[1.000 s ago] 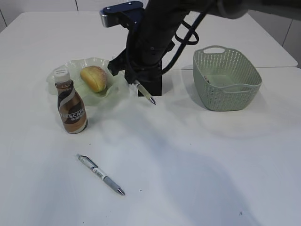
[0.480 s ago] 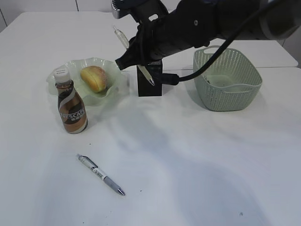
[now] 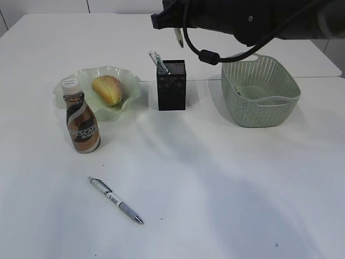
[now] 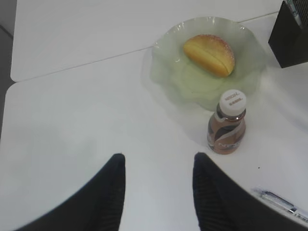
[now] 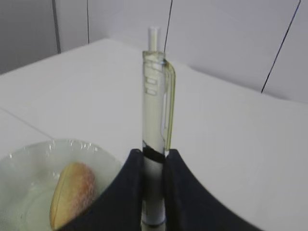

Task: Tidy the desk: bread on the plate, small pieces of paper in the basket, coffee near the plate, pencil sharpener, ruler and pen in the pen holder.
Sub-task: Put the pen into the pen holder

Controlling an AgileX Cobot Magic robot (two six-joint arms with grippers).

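Observation:
My right gripper (image 5: pixel 154 154) is shut on a clear pen (image 5: pixel 155 96) that stands upright between its fingers. In the exterior view this gripper (image 3: pixel 173 21) hangs high above the black pen holder (image 3: pixel 171 86), with the pen's tip (image 3: pixel 178 36) showing below it. Two thin items (image 3: pixel 158 60) stick out of the holder. A second pen (image 3: pixel 116 199) lies on the table in front. Bread (image 3: pixel 108 89) lies on the green plate (image 3: pixel 129 97), and the coffee bottle (image 3: pixel 82 121) stands beside it. My left gripper (image 4: pixel 159 158) is open and empty over bare table, apart from the coffee bottle (image 4: pixel 227 122).
A green mesh basket (image 3: pixel 260 91) stands right of the pen holder, with something small inside. The left wrist view shows the plate (image 4: pixel 178 77), the bread (image 4: pixel 209 54), a corner of the pen holder (image 4: pixel 288 33) and the lying pen (image 4: pixel 281 204). A table seam runs behind the plate.
My right arm has risen and swung right with the clear pen, from in front of the pen holder to high above it. The pen has turned from slanted to upright.

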